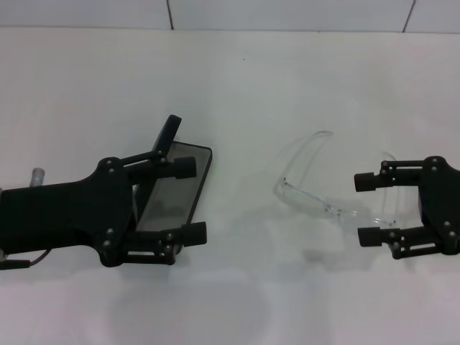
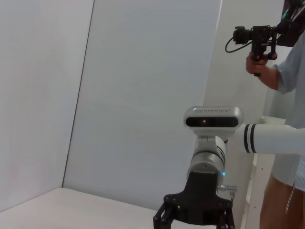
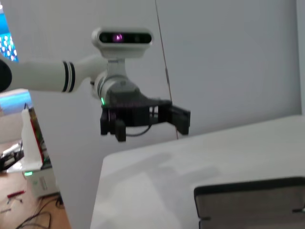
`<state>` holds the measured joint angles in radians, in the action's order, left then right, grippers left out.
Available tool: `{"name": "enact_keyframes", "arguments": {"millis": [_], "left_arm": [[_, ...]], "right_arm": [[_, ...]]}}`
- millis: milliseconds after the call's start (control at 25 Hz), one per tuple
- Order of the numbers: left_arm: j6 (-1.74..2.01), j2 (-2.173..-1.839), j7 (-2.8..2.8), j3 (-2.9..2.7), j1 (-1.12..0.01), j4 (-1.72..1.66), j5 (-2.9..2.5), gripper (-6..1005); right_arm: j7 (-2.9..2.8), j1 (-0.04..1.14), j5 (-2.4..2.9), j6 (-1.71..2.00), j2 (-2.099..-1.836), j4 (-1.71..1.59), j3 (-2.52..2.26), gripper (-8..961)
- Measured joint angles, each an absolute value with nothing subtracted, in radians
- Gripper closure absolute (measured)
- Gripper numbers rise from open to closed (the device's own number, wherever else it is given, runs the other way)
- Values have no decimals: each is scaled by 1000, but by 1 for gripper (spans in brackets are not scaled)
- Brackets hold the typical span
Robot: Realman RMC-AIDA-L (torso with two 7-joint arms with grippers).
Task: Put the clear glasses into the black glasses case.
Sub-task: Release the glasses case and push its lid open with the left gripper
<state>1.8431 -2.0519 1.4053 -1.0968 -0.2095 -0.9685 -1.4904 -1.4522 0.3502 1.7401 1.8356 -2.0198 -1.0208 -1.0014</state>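
The black glasses case (image 1: 172, 188) lies open on the white bench (image 1: 244, 93), its lid raised, under the left claw (image 1: 190, 200), whose fingers are spread apart. The clear glasses (image 1: 316, 194) rest well apart from it, just beside the right claw (image 1: 368, 209), also spread and empty. Grasping and placing remain undone.

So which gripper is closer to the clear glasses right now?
Right. The right gripper sits open at the end of the clear glasses; the left gripper is open over the black glasses case, well clear of them.
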Motion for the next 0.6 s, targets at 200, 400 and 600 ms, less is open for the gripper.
{"name": "enact_keyframes", "arguments": {"millis": [200,400,600], "left_arm": [[1843,-2051,1404,-1094,-210,-968,-1490,119],[1845,-2058,1394,-1076,-206,-972,-1485,118],[1845,-2064,1385,-1073,-208,-976,-1476,118]], "right_arm": [[-1430,348,1714,1834,-2016,-997,-1000,202],[-1430,346,1714,1832,-2016,-997,-1000,203],[-1429,347,1715,1828,-2016,-996,-1000,203]]}}
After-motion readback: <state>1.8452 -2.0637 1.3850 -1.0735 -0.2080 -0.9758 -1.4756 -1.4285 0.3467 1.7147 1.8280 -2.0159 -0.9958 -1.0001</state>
